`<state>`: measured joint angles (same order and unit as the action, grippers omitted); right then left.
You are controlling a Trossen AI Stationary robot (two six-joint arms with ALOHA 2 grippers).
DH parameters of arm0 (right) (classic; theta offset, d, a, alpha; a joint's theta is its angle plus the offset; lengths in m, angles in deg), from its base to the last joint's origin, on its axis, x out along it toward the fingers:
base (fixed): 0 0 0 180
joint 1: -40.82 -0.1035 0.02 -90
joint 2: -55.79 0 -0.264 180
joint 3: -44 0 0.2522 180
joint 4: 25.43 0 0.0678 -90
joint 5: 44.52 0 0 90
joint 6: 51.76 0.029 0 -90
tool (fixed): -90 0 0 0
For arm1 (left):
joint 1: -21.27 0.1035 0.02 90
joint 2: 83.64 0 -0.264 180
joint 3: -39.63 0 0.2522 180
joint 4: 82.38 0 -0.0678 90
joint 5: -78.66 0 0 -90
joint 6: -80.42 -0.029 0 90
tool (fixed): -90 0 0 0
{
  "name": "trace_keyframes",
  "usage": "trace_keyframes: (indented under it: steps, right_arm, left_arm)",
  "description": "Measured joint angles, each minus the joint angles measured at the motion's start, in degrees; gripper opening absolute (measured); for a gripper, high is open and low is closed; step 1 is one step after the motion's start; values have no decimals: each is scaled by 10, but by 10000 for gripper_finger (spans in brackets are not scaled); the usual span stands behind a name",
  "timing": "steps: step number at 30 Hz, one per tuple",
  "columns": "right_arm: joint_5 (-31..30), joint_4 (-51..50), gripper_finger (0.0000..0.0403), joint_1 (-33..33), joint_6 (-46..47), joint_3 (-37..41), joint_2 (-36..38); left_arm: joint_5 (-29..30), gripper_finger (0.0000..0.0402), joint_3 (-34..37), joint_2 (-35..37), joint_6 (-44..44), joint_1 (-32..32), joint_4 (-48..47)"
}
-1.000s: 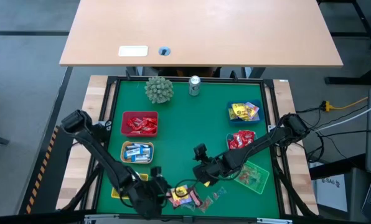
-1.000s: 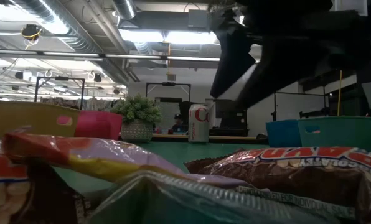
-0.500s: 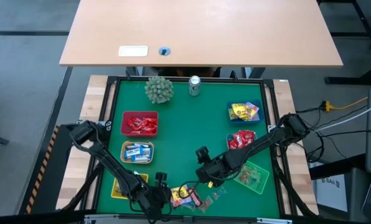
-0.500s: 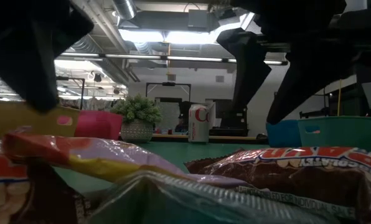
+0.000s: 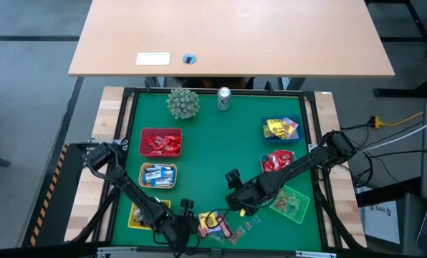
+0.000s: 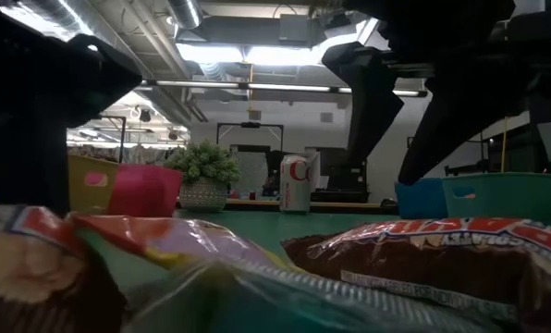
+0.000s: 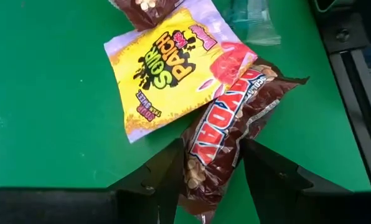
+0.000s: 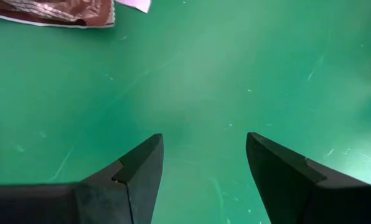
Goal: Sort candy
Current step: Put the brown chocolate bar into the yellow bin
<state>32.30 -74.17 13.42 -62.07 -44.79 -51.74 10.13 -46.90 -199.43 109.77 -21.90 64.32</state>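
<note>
A small heap of candy (image 5: 217, 226) lies on the green mat near the table's near edge. In it are a yellow Sour Patch pack (image 7: 167, 68) and a brown PayDay bar (image 7: 229, 124) that the pack partly overlaps. My left gripper (image 7: 210, 146) is open and low over the heap, one finger on each side of the brown bar's near end. My right gripper (image 8: 204, 140) hangs open over bare mat just beyond the heap (image 5: 235, 206), with nothing between its fingers. My left gripper comes from above at a slant, with its fingers either side of the brown bar's near end (image 7: 204, 180) and lying along the bar. The bar rests on the mat, with the yellow pack's edge lying over it. I cannot tell whether the fingers touch the wrapper.
Baskets of sorted candy stand around: red (image 5: 160, 142) and tan (image 5: 158, 174) on the left, blue (image 5: 281, 129) and another with red sweets (image 5: 276, 161) on the right. A green basket (image 5: 291, 202) is near my right arm. A spiky green ball (image 5: 183, 102) and a can (image 5: 223, 98) stand at the far edge.
My left gripper has come down onto the heap near the near edge and rolled about its own axis, its fingers still apart. In the low view the nearest wrappers have shifted and bunched up. My right gripper has stayed in place and tipped a little.
</note>
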Motion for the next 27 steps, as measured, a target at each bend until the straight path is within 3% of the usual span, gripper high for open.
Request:
trace_keyframes:
  steps: [5,16,27]
  right_arm:
    - [9,0,230,0,0,0,0]
    - [9,0,230,0,0,0,0]
    - [9,0,230,0,0,0,0]
  left_arm:
    - [-12,146,0,0,28,10,-2]
    - [-50,71,-1,2,80,31,2]
    - [-65,64,-64,2,95,33,-37]
